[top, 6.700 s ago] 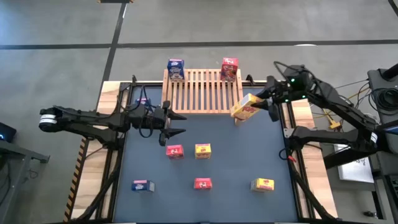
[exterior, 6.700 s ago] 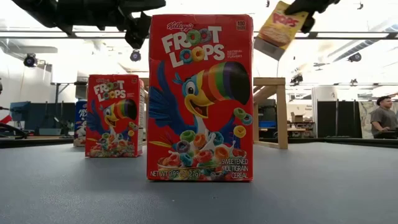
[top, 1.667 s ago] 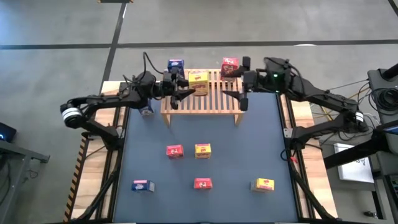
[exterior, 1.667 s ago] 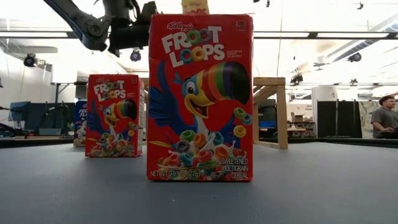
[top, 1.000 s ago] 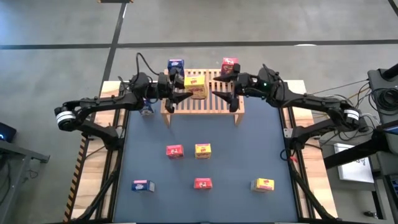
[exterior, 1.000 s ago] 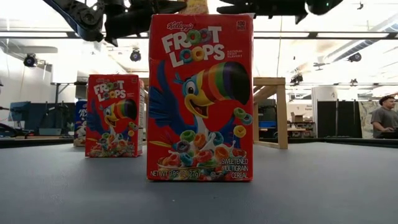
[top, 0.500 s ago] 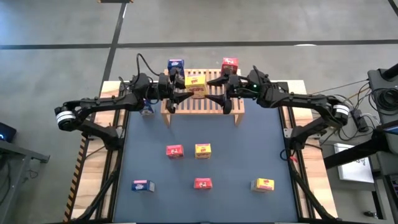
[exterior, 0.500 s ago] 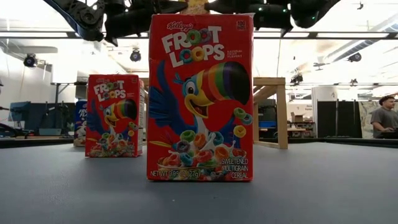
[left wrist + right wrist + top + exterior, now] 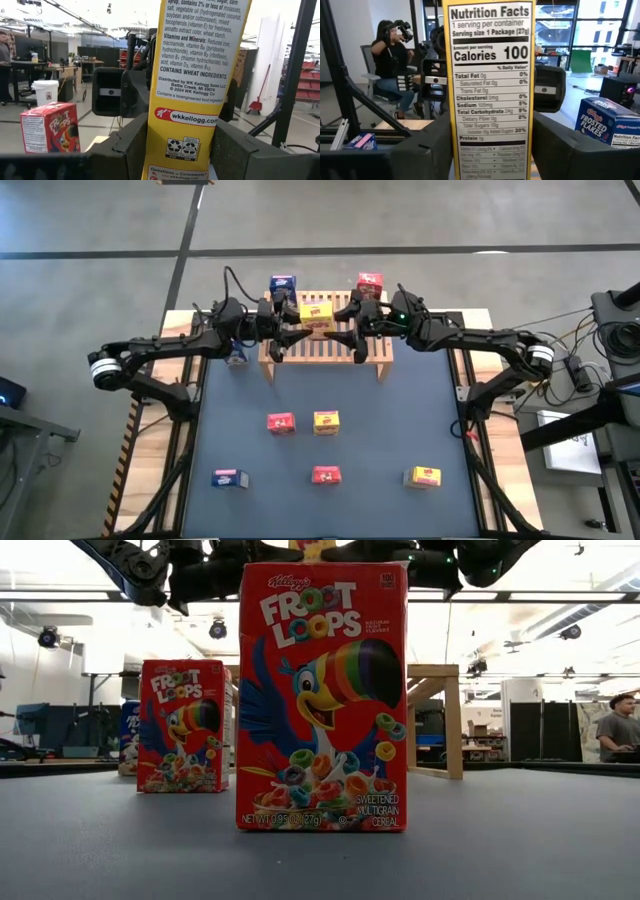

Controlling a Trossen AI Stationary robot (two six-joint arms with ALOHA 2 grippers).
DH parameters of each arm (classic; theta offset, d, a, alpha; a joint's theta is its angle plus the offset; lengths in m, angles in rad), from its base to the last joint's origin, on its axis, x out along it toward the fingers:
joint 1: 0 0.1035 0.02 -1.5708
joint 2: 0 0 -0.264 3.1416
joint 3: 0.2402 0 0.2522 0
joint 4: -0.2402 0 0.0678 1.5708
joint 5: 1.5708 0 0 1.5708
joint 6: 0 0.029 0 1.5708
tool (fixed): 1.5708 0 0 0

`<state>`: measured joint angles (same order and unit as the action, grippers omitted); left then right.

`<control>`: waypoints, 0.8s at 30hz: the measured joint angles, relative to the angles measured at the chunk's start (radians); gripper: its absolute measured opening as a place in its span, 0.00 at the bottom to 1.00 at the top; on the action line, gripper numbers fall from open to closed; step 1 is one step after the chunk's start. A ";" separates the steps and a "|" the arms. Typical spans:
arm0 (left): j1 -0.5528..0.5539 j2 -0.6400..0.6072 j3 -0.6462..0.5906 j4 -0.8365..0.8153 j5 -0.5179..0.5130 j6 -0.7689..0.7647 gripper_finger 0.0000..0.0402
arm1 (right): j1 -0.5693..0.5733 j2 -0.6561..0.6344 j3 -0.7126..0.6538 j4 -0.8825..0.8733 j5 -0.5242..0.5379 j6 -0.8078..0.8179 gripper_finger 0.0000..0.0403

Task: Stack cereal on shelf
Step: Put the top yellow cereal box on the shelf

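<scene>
From above, both grippers meet over the wooden shelf with a yellow cereal box between them: the left gripper is just on one side of it, the right gripper on the other. A blue box and a red box stand at the shelf's far corners; six more boxes sit on the dark mat.

The low view is mostly filled by a big red box, with both arms only dark shapes above it.

The left wrist view shows what the top view cannot — its fingers press the yellow box's broad sides, a grip.

The right wrist view shows its fingers flanking the same box's nutrition panel, seemingly touching; a seated person shows behind.
</scene>
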<state>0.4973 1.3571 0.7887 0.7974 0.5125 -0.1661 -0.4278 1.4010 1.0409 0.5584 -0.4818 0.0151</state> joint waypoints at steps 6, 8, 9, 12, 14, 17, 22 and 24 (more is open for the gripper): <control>0.001 -0.002 0.000 -0.028 0.003 -0.004 0.45 | 0.000 0.000 0.000 -0.031 0.001 -0.017 0.41; 0.002 -0.011 0.000 -0.068 -0.002 0.000 0.49 | 0.000 -0.001 0.000 -0.055 0.003 -0.026 0.41; 0.004 -0.019 0.000 -0.086 -0.005 0.011 0.51 | -0.001 -0.003 0.000 -0.071 0.004 -0.030 0.41; 0.021 -0.066 0.000 -0.171 -0.014 0.049 0.58 | -0.001 -0.012 -0.001 -0.115 0.009 -0.050 0.42; 0.036 -0.107 0.000 -0.242 -0.030 0.066 0.62 | -0.002 -0.023 -0.001 -0.142 0.016 -0.062 0.42; 0.054 -0.185 0.021 -0.366 -0.035 0.079 0.67 | -0.001 -0.035 -0.001 -0.171 0.012 -0.079 0.42; 0.023 -0.235 0.293 -0.874 -0.161 0.231 0.70 | 0.000 -0.038 -0.001 -0.205 0.011 -0.094 0.42; -0.008 -0.198 0.451 -1.083 -0.234 0.310 0.71 | -0.001 -0.039 -0.001 -0.209 0.013 -0.095 0.42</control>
<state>0.4893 1.1596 1.2396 -0.2853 0.2782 0.1442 -0.4290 1.3624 1.0397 0.3490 -0.4692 -0.0803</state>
